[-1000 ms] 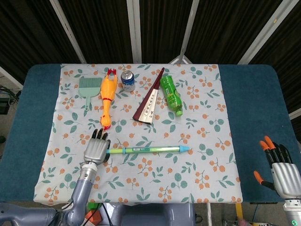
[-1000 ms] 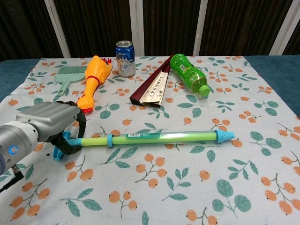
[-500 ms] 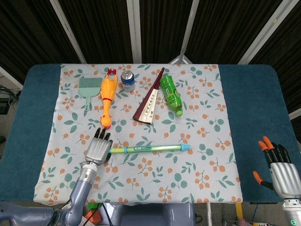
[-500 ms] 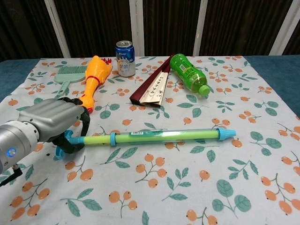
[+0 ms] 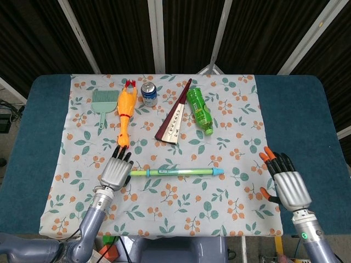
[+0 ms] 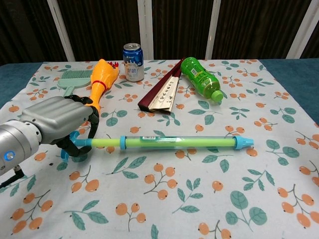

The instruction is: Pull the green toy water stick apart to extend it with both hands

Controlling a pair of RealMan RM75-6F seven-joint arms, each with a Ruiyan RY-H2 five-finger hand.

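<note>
The left hand (image 6: 57, 122) has its fingers curled around the blue handle end of the green toy water stick (image 6: 174, 143), grasping it just above the floral cloth (image 6: 199, 199); from the head camera that same hand (image 5: 115, 171) sits at the stick's left tip. The stick (image 5: 175, 172) lies flat and nearly level across the middle of the cloth, its blue cap pointing toward the robot's right, with bare cloth along its near side all the way to the front edge. The right hand (image 5: 286, 183) hovers over the right margin of the cloth, fingers spread and holding nothing, well apart from the stick's capped end; the chest camera does not catch it. Beyond that hand the blue table (image 5: 307, 126) runs bare to its right edge. Behind the stick, a strip of cloth separates it from the row of other things. The rubber chicken (image 6: 98, 82) lies with its beak end just beside the left hand's fingers. Further back stand the soda can (image 6: 132, 55), upright, and the small green brush (image 6: 74, 78) near the cloth's left border. The partly open folding fan (image 6: 162, 93) and the green bottle (image 6: 200, 77) lie side by side, the bottle on its side with its cap on; what it holds, I cannot tell.
</note>
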